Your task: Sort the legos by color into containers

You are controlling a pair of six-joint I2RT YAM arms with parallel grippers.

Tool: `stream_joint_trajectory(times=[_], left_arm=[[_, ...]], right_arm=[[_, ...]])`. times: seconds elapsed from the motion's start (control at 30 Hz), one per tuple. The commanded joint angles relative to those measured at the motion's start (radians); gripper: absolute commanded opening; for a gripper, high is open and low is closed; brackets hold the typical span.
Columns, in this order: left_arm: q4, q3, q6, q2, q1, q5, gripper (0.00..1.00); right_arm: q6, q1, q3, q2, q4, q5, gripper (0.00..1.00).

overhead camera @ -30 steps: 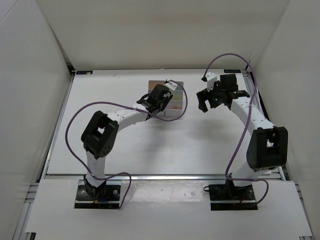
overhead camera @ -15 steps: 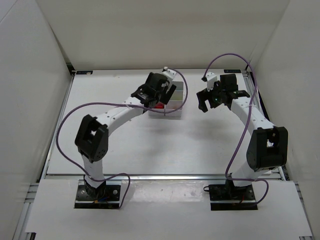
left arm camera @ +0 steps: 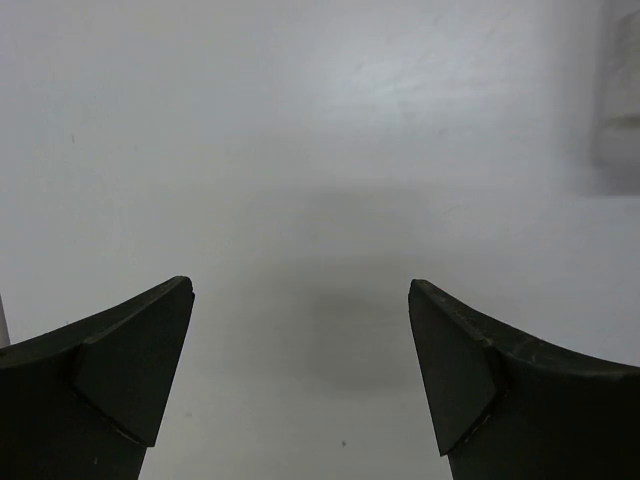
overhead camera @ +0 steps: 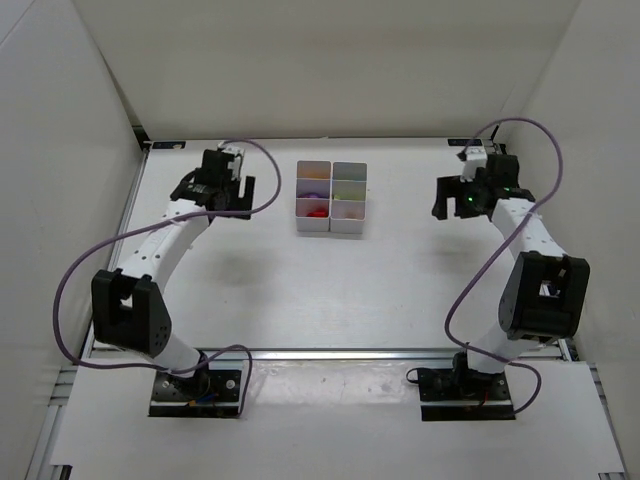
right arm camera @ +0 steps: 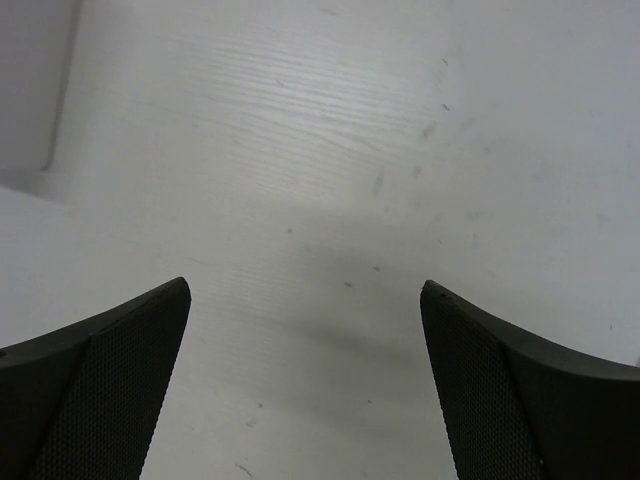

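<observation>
Containers (overhead camera: 331, 199): mid-tabletop (overhead camera: 300, 290), toward the far side. Legos (overhead camera: 318, 210) show as colour spots inside the cells: red in the near-left cell, purple behind it, pale yellow-green on the right. Too small to count. No loose brick seen on the tabletop.

Left claw (left arm camera: 299, 288): spread wide, nothing between, well left of the containers. Right claw (right arm camera: 305, 288): spread wide, holding nothing, well right.

Judgement: sorting looks finished or nearly so, with nothing in sight left to pick.

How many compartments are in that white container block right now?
6, in one containers block between the arms: three down the left column, three down the right. A red lego lies near-left, a purple lego middle-left. None looks hidden.
</observation>
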Motion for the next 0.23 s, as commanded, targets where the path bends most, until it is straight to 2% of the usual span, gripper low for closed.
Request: stream_joint_trajectory(times=[0.0,0.2], left_arm=[[-0.089,-0.086,-0.038,-0.037,0.076,0.114,0.99],[-0.060,-0.178,-0.046,-0.029,0.133,0.126,0.99]], right_arm=[[0.054,-0.094,-0.039,-0.047,-0.007,-0.028,0.99],[-0.012,-0.109,-0.123,-0.096,-0.012,-0.026,0.99]])
